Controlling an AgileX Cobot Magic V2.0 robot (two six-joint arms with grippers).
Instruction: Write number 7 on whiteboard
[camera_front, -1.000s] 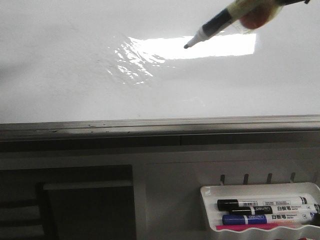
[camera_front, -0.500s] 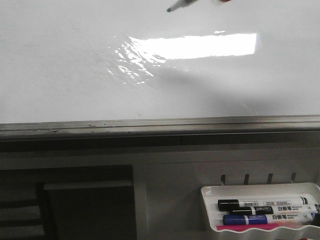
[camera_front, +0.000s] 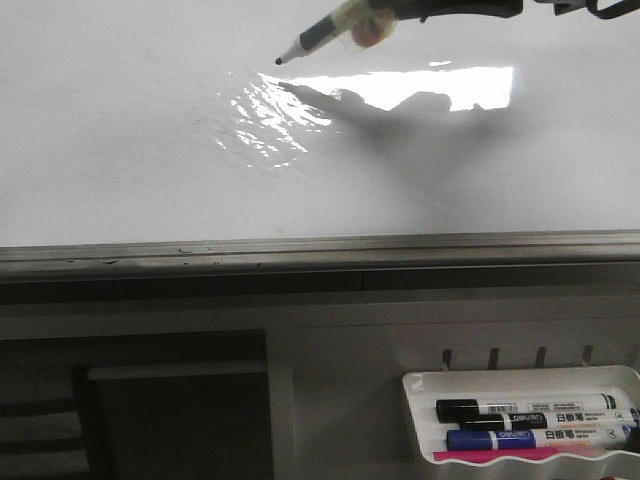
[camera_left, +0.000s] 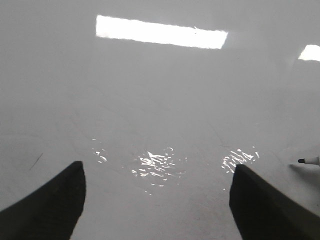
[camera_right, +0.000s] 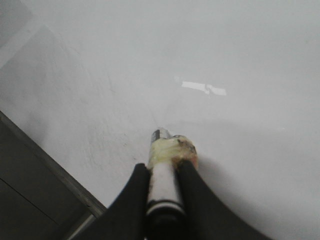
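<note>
The whiteboard (camera_front: 120, 150) fills the upper front view, glossy white with a bright light reflection. No number 7 shows on it. My right gripper (camera_front: 400, 12) reaches in from the top right, shut on a marker (camera_front: 320, 38) wrapped in yellowish tape. The marker's dark tip points left, close to the board, with its shadow just beneath. In the right wrist view the gripper (camera_right: 162, 167) clamps the marker (camera_right: 170, 147) over the board (camera_right: 225, 50). My left gripper (camera_left: 157, 172) is open and empty over the board (camera_left: 160, 100). The marker tip (camera_left: 303, 160) shows at that view's edge.
The board's grey metal bottom rim (camera_front: 300, 250) runs across the front view and shows in the right wrist view (camera_right: 50, 165). A small white tray (camera_front: 520, 380) at the lower right holds spare markers (camera_front: 530, 425). A dark recess (camera_front: 170, 410) lies at the lower left.
The marker in the right gripper rose nearly out of the front view, then came back down further left. Its tip now sits just above the left end of the light reflection.
</note>
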